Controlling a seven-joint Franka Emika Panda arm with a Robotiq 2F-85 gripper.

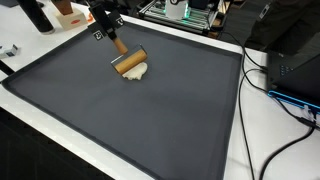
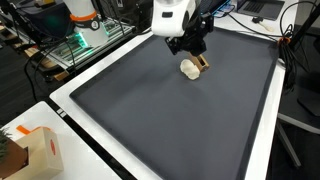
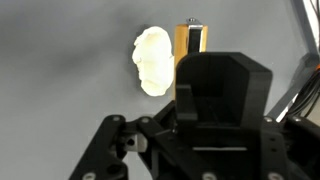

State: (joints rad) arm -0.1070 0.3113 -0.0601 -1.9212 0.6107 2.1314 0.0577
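roller [image 1: 129, 62] lengthwise beside dough [image 1: 137, 73], handle [image 1: 118, 47] in hand [image 1: 109, 35]

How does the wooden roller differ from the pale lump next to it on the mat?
Colour: the wooden roller is tan brown, while the pale lump is creamy white. Shape: the roller is a straight-sided cylinder with a handle, while the lump is irregular and rounded. State: the end effector grips the roller's handle, while the lump lies free. Both are side by side on the dark mat.

One wooden roller [image 1: 128, 62], one pale dough lump [image 1: 136, 73] (just beside it), one dark mat [image 1: 150, 120].
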